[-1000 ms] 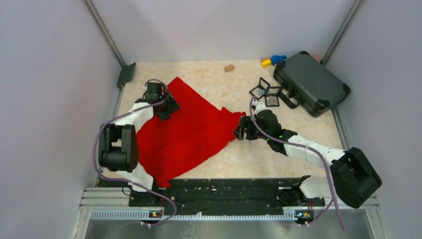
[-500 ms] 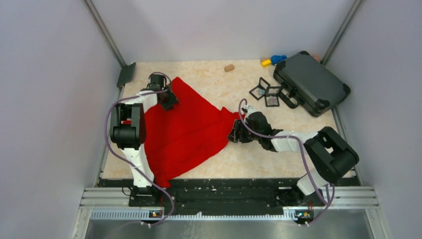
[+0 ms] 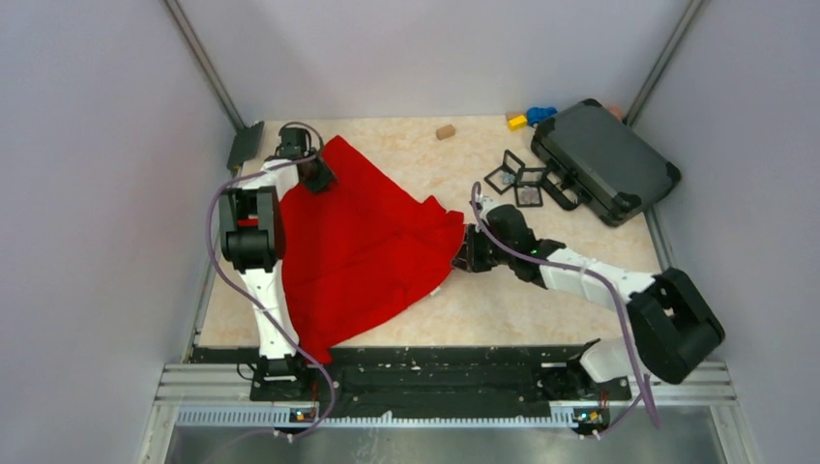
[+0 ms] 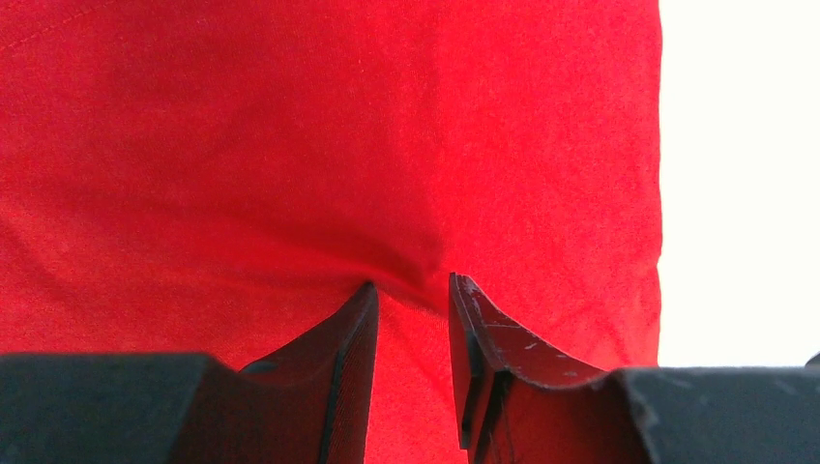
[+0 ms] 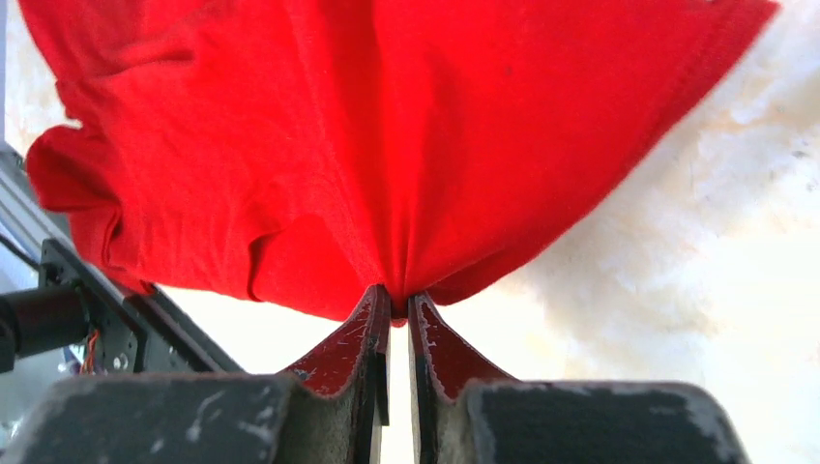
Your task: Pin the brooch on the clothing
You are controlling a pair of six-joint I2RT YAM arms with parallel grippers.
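Both arms are built alike, with white shells between chunky black joint blocks. The left arm (image 3: 253,242) and the right arm (image 3: 590,280) each carry a pale purple cable (image 3: 212,246) looped alongside. A tiny green light (image 3: 535,254) glows on the right one. The right gripper (image 5: 392,302) has black wedge-shaped fingers (image 5: 334,360), scratched pale. The left gripper (image 4: 411,287) has matching black ones.

Robotics lab test cell for sure: pale panels (image 3: 97,193) on aluminium struts (image 3: 205,68) box in a marbled counter (image 3: 406,155), left arm (image 3: 253,232) and right arm (image 3: 590,280) bolted to a metal rail (image 3: 425,382), tiny coloured blocks (image 3: 532,118) at the back, maybe toys.
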